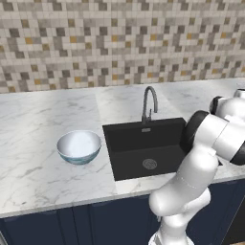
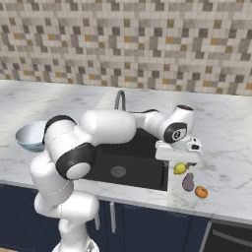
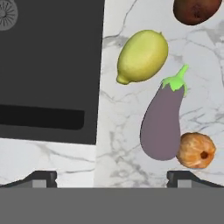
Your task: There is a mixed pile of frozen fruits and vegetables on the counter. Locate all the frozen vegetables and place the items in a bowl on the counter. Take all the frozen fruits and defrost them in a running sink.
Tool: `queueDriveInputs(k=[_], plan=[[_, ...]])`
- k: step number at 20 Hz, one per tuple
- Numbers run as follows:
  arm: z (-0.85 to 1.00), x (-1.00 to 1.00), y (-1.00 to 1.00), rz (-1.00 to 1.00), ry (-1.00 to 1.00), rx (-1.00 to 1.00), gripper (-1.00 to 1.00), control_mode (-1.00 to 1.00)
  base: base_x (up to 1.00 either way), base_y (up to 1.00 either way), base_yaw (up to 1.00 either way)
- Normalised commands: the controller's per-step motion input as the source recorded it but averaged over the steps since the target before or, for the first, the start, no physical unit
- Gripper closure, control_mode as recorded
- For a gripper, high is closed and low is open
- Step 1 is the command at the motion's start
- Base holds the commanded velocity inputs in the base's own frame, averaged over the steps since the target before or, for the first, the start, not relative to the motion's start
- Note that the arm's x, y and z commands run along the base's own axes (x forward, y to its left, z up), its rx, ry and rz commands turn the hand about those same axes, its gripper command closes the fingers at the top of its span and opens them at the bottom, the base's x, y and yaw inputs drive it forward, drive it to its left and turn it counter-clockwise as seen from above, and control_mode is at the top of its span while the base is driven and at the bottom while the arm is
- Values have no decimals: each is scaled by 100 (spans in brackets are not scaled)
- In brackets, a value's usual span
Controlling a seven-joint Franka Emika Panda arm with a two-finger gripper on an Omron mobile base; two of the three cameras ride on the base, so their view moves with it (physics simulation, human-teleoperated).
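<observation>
The fingers (image 3: 112,177) were spread fully wide, with nothing held. The eggplant (image 3: 162,120), touched by the orange (image 3: 196,150), would best be gripped across its narrower middle.

The arm (image 2: 98,133) is built of glossy white, rounded shells, fat tubular links that swell at each bend. Between the links sit dark charcoal joints, seen as black bands and round end caps; one cap near the wrist carries a small pale ring at its centre. The hand is a white, boxy block. The gripper (image 3: 112,177) ends in two small dark, squared fingertips (image 3: 42,178) with paler grey faces.
</observation>
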Motion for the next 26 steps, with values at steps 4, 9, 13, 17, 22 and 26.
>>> queueDriveInputs(k=[4, 9, 13, 17, 22, 26], plan=[[-42, 35, -45, 2, 3, 3, -100, -100, 0, 0, 0], [-41, 29, -44, 4, 3, 7, -100, -100, 0, 0, 0], [-42, 28, -37, 4, 2, 5, -100, -100, 0, 0, 0], [-51, 22, -15, 9, 13, 0, -100, -100, 0, 0, 0], [-56, 1, 15, 1, 16, 0, -100, -100, 0, 0, 0], [-15, 0, 6, -1, 4, 1, 100, -100, 0, 0, 0]])
